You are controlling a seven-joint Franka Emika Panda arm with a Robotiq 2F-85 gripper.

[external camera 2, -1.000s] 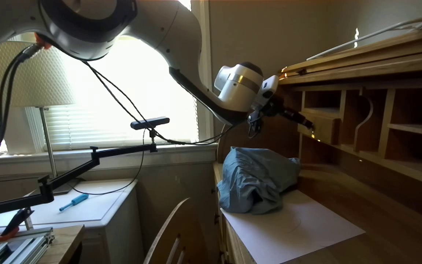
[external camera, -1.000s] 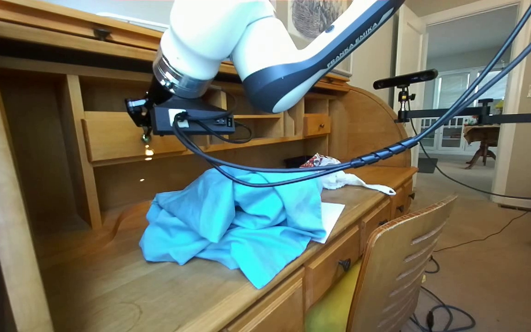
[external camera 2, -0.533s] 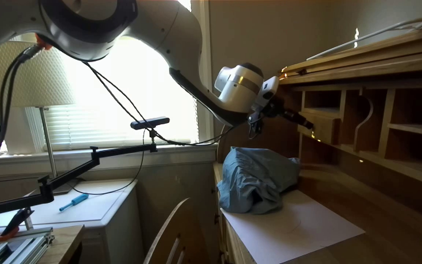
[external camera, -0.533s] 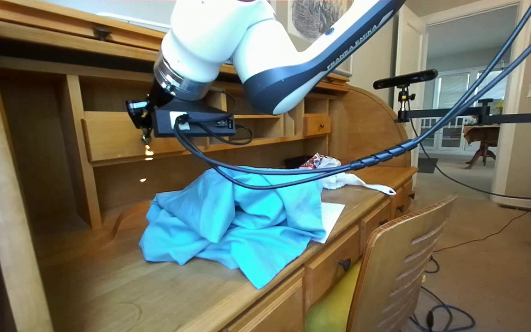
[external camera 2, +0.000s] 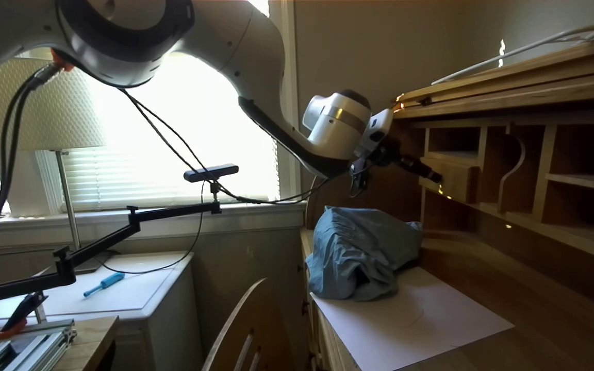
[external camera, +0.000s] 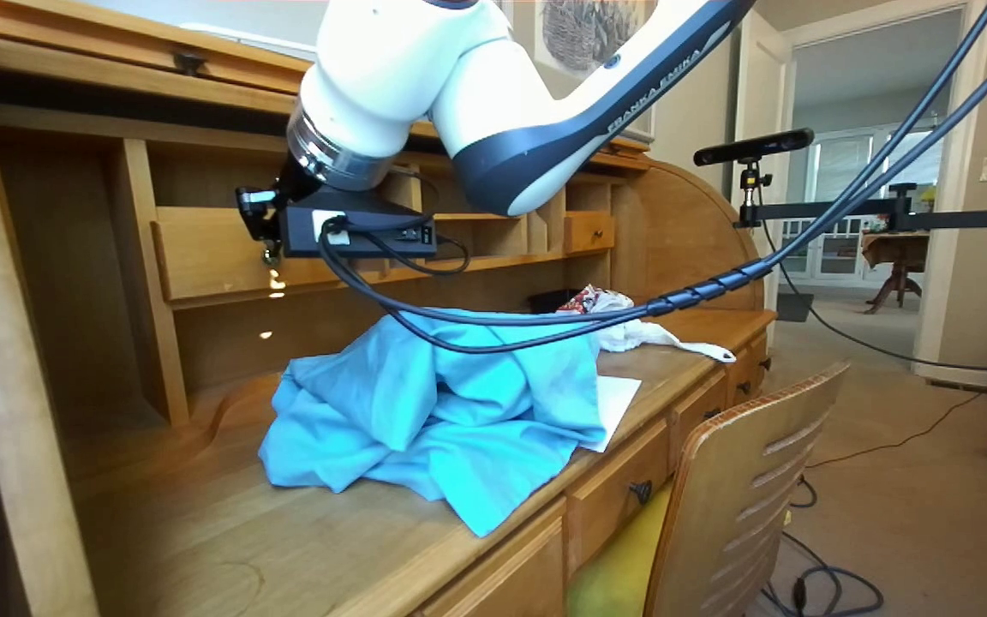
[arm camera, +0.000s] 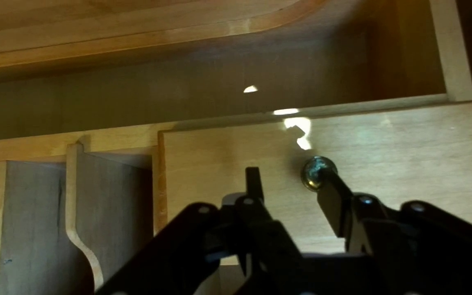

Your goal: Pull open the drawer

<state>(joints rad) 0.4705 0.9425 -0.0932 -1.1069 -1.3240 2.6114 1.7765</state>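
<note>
My fingers (arm camera: 336, 205) stand parted at the knob (arm camera: 312, 172) of the drawer (arm camera: 275, 164): alignment, I judge. Centring, then gripping, should follow.

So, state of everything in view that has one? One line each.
Wide drawer: shut or barely ajar, can't tell which
Tool: open, not gripping the knob
Narrow drawer: looks shut
Lower drawers: look shut where visible
Roll-top: raised
Blue cloth: crumpled in a heap
Paper: flat, partly under the cloth
Door: open
Blind: lowered
</note>
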